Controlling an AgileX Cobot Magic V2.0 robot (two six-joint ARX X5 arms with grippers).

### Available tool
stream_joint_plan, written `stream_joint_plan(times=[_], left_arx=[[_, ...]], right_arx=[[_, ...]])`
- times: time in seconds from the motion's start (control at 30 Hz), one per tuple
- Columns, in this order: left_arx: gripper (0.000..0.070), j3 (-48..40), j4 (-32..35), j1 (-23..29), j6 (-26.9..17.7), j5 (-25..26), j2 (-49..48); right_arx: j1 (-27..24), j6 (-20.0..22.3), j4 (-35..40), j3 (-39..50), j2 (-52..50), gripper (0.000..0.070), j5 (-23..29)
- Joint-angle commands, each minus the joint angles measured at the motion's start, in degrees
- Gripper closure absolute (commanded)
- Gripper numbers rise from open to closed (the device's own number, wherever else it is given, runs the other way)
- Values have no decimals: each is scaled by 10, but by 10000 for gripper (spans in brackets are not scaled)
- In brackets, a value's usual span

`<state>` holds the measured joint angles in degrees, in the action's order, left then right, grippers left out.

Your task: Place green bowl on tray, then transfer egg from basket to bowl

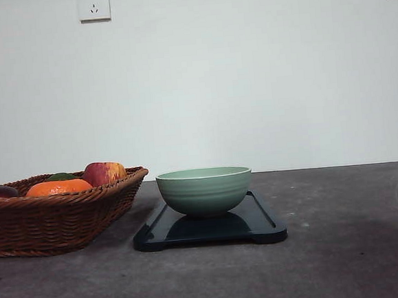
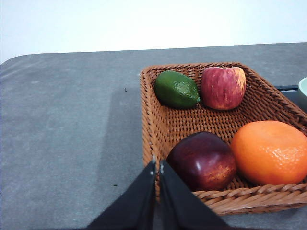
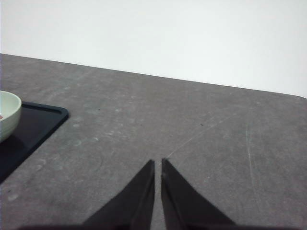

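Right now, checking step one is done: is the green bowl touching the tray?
Touching. In the front view, the green bowl rests on the tray, with no gap at its base.

**Not much robot to see here, just black fingers**

All you get of the bot is the finger ends in the two wrist cams. The left gripper (image 2: 157, 167) has two matte black fingers, flat and wedge-shaped, wide at the base and narrowing to slim tips. There's a small pale glint right at each tip edge. The right gripper (image 3: 158, 165) looks like the same part: plain black tapered blades, smooth faces, sharp straight edges. No screws, cables or markings visible on either.
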<state>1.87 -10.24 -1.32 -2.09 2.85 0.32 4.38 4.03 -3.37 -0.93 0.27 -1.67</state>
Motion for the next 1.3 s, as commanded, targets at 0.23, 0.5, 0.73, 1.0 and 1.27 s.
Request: stream_joint_plan(times=[0.23, 0.5, 0.73, 1.0, 1.27], left_arx=[[700, -11, -5, -1, 2, 0, -1], [700, -11, -5, -1, 2, -1, -1], [700, -11, -5, -1, 2, 0, -1], [700, -11, -5, -1, 2, -1, -1], [700, -11, -5, -1, 2, 0, -1]], right_arx=[[0, -10, 8, 2, -1, 683, 2], [0, -10, 8, 2, -1, 683, 2], [0, -10, 8, 2, -1, 683, 2], [0, -10, 8, 2, -1, 683, 2], [0, -10, 8, 2, -1, 683, 2]])
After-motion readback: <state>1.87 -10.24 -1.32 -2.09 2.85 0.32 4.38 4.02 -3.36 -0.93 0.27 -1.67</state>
